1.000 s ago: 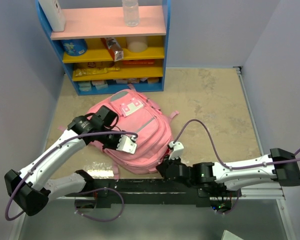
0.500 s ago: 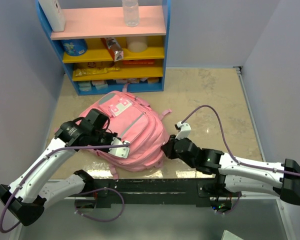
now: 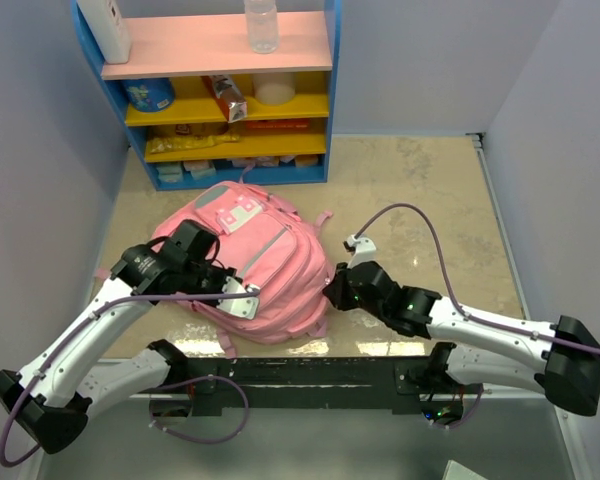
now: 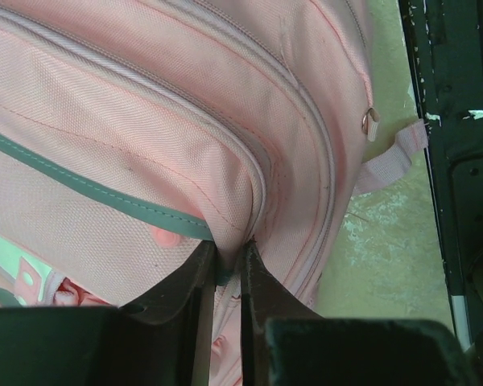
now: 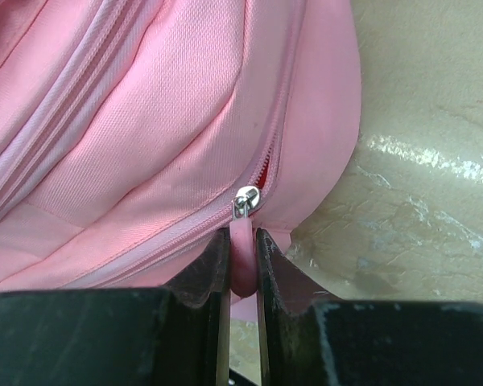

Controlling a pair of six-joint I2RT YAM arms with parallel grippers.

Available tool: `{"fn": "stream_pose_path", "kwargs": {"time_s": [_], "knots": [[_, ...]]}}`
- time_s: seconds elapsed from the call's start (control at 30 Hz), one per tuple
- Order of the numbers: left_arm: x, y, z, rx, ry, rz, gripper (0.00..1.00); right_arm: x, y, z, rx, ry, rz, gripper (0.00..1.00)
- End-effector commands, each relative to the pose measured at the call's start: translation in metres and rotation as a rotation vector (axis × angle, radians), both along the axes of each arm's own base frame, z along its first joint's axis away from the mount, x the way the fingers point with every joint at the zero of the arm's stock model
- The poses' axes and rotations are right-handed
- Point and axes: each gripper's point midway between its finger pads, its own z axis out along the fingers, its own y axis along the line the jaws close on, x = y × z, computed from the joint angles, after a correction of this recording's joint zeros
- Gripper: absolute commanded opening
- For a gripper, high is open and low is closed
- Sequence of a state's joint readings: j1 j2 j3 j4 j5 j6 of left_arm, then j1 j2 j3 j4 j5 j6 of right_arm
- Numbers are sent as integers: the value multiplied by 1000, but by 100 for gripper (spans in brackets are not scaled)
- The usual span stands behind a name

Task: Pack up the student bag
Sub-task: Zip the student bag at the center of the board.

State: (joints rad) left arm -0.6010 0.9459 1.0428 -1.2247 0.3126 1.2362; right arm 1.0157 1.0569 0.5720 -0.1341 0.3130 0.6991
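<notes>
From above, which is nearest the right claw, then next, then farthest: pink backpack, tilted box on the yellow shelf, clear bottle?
1. Pink backpack: at the right gripper, which pinches its zip pull.
2. Tilted box: yellow shelf, behind the backpack.
3. Clear bottle: top pink shelf, farthest back.

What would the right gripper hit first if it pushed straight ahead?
The bag, at its zip slider. The right gripper is shut on the pull tab, so barely any gap, judging by the wrist view.

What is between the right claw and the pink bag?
A pink zipper pull on the bag, pinched by the right claw; the right wrist view shows it.
</notes>
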Motion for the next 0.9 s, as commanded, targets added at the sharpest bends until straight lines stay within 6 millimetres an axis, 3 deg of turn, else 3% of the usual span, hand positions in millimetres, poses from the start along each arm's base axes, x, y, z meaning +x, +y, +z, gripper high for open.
{"fn": "stream_pose_path", "kwargs": {"time_s": [0.0,0.07,0.17,0.23,0.3,0.33,0.4,0.43,0.47,0.5,0.53,0.63,0.77,0.87], "knots": [[20,1,-5,-6,-118,7,13,-7,-23,3,54,6,-65,0],[42,-18,1,-90,-235,-22,13,-18,-31,8,98,17,-67,0],[47,-40,16,-137,-254,-101,15,-35,-37,7,117,51,-53,0],[45,-51,12,-117,-200,-141,19,-45,-35,3,126,82,-34,0],[45,-56,15,-89,-193,-163,35,-57,-30,-2,121,104,5,0],[45,-62,18,-88,-205,-167,52,-61,-27,-5,118,114,11,0],[55,-70,42,-160,-218,-65,62,-70,-18,-9,96,126,49,0],[61,-79,70,-231,-240,-31,67,-72,-14,-11,94,134,61,0],[62,-86,75,-269,-173,38,72,-77,-6,-9,110,133,90,0],[61,-94,87,-309,-138,64,85,-81,-2,-14,95,149,104,0],[57,-104,112,-390,-80,109,100,-86,4,-13,101,154,129,0],[52,-133,123,-467,70,162,100,-93,16,-13,100,160,158,0],[34,-161,100,-464,175,142,100,-107,24,-9,116,154,182,0],[31,-162,69,-403,200,158,100,-111,27,-3,166,153,181,0]]}}
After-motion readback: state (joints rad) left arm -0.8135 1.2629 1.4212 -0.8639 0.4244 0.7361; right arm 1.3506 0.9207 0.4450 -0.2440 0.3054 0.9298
